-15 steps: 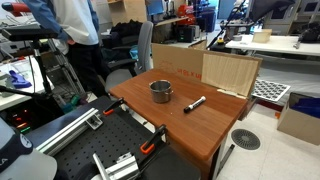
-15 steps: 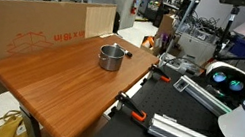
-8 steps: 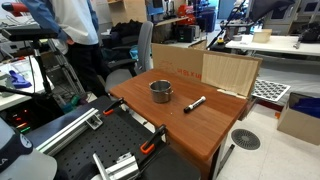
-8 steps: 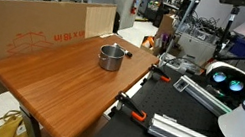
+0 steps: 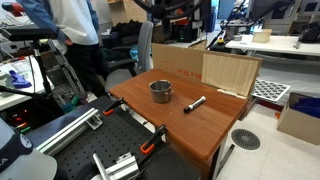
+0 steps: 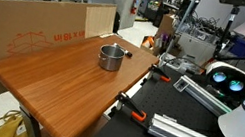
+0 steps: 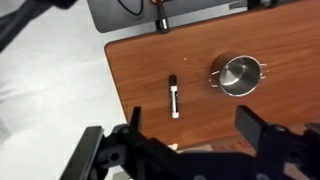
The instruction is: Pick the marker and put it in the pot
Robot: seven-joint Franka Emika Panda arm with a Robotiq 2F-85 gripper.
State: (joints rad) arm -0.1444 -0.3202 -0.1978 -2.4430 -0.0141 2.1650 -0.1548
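The table [image 5: 200,130] is smooth, glossy wood; the pot [image 7: 238,76], two o'clock from the marker [image 7: 174,97], shiny metal; the cardboard [image 6: 29,24] matt.

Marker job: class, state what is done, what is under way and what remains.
Done: nothing; the marker lies on the table beside the pot. In hand: the open gripper hovers above them, empty. Left: descend, grasp the marker, drop it in the pot.
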